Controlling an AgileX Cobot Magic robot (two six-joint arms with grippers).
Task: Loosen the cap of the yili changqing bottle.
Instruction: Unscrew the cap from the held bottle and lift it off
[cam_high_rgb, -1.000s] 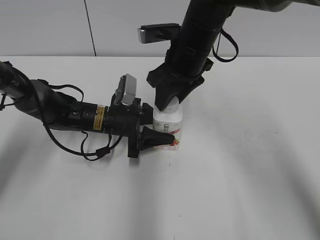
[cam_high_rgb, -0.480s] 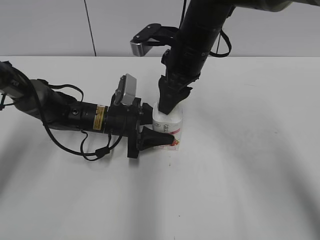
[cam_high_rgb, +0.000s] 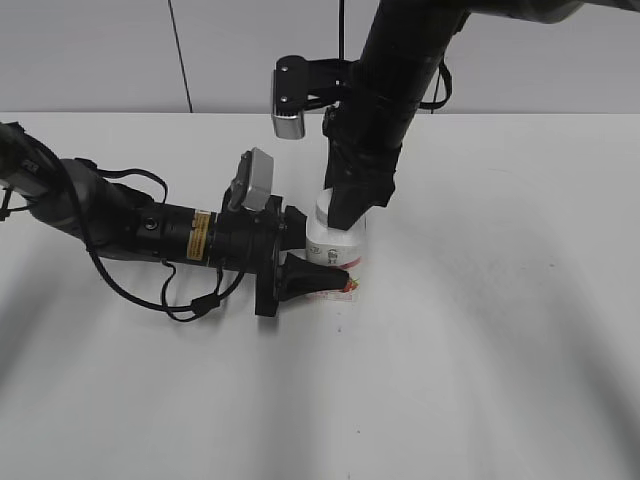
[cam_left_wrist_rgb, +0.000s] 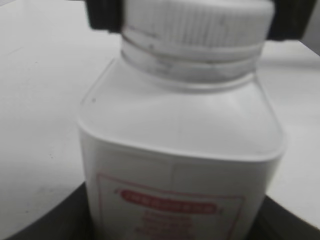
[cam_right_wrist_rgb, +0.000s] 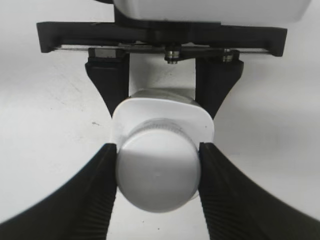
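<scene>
The small white bottle stands upright near the middle of the white tabletop. From the left, the left claw lies low along the tabletop and is clamped around the bottle's body. The right claw comes down from above, its ribbed fingers clenched against both sides of the white cap.

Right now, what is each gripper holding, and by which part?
The left gripper clamps the yili changqing bottle by its lower body; the right gripper clamps the cap by its sides.
</scene>
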